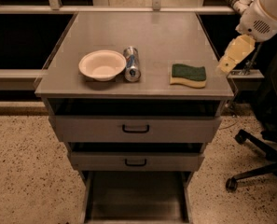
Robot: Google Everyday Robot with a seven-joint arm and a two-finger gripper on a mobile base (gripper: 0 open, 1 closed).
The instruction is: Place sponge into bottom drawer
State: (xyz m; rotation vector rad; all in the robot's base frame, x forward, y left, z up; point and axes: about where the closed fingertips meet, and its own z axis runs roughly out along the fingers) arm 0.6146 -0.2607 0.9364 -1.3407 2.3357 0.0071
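The sponge (188, 75), dark green over pale yellow foam, lies flat on the grey cabinet top (156, 36) near its front right corner. The bottom drawer (135, 197) is pulled out below the two upper drawers and shows a bare grey tray. My gripper (229, 57), with pale yellow fingers, hangs from the white arm at the right edge of the cabinet top, just right of the sponge and a little above it, not touching it. It holds nothing that I can see.
A white bowl (102, 65) and a metal can (131, 64) lying on its side sit left of the sponge. Two upper drawers with black handles (135, 129) are slightly open. An office chair base (254, 160) stands on the floor at right.
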